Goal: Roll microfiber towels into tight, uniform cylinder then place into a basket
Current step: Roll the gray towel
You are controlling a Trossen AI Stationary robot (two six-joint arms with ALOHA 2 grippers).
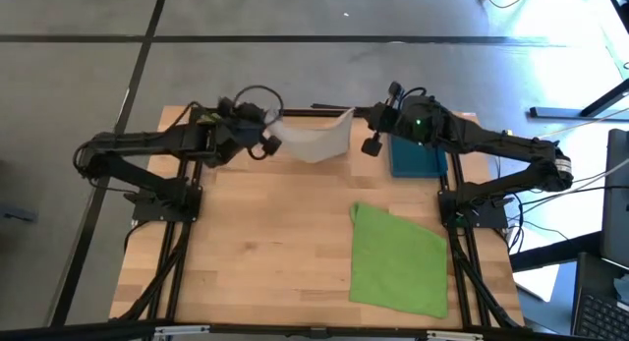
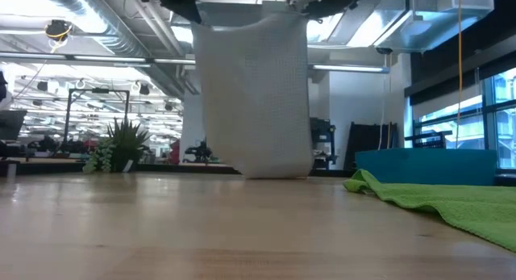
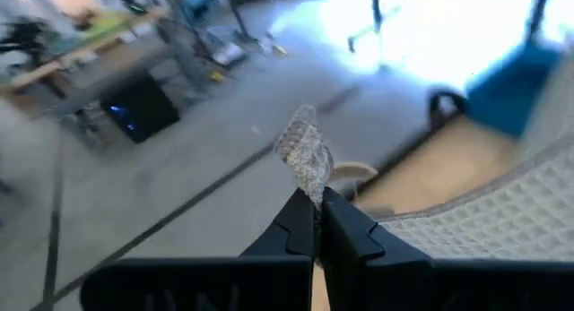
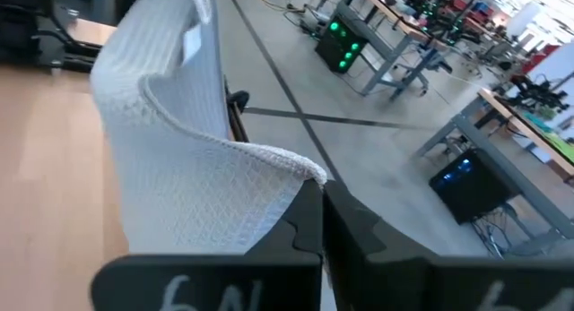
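The grey towel hangs stretched between the left gripper and right gripper, each clenched on a top corner, its lower edge just above the table and well clear of the basket.

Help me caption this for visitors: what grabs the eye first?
The grey towel hangs stretched in the air between the left gripper and the right gripper at the table's far edge. The green towel lies flat on the near right, the blue basket beyond it.

Both arms are raised at the far edge; the left pincer and right pincer are clamped tight.
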